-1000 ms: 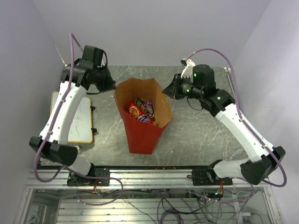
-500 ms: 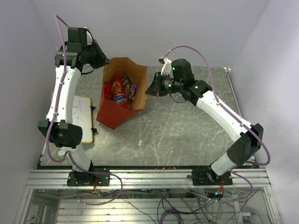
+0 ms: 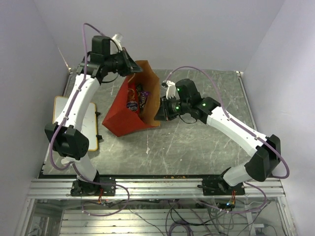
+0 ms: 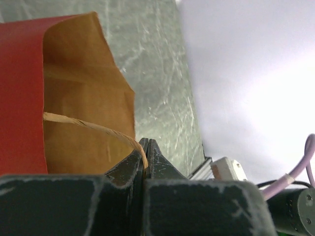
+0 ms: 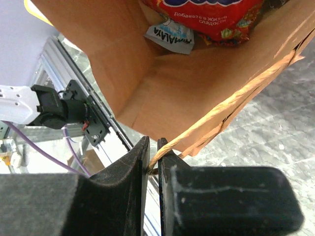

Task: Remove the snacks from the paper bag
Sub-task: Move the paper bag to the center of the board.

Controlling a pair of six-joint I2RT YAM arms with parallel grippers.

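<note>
**Snacks heaped in a tilted bag that hangs from two thin handles**

Snacks lie heaped inside the paper bag. The bag is tilted over the table between the two arms, base low to the left and mouth raised toward the right. The left gripper has its fingers pressed together on a twisted handle, and the right gripper pinches the other handle the same way. The right wrist view shows a red chip bag lying over a pale packet — darker packets show from above.

The risk, as I judge it, is in those handles. Each is a thin cord in a narrow pinch, so a hard pull could slip it free or tear it from the rim, dropping the bag. Tipped too quickly, the snacks may slide out in a rush — possibly off the table.
</note>
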